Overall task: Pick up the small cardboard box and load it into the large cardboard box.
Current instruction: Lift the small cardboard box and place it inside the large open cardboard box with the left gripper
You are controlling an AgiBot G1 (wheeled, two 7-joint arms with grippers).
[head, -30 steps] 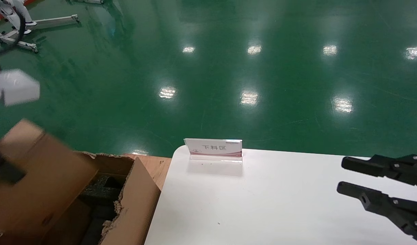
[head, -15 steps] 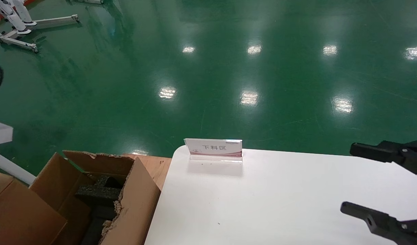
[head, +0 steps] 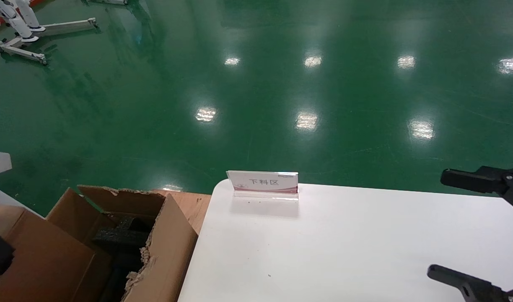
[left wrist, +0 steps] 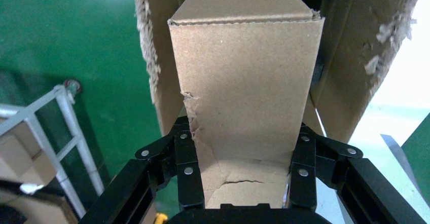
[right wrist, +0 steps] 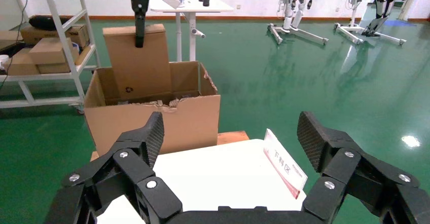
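Note:
My left gripper [left wrist: 245, 133] is shut on the small cardboard box [left wrist: 243, 82], a plain light-brown carton. In the head view the small box [head: 42, 260] is at the lower left, at the near-left side of the large cardboard box [head: 168, 247], which has torn edges and black foam [head: 122, 235] inside. The right wrist view shows the small box [right wrist: 139, 67] upright, its lower end down inside the large box [right wrist: 152, 120], with the left gripper [right wrist: 138, 31] on top of it. My right gripper [head: 436, 223] is open and empty over the white table [head: 344, 251].
A small sign stand [head: 262, 182] is at the table's far left corner. A wooden pallet [head: 193, 205] lies under the large box. A white shelving rack [right wrist: 50, 46] holding cartons stands beyond the large box. Robot stands [head: 17, 25] are on the green floor.
My left gripper has carried the small box down, from above the large box into it. My right gripper's fingers have spread wide apart.

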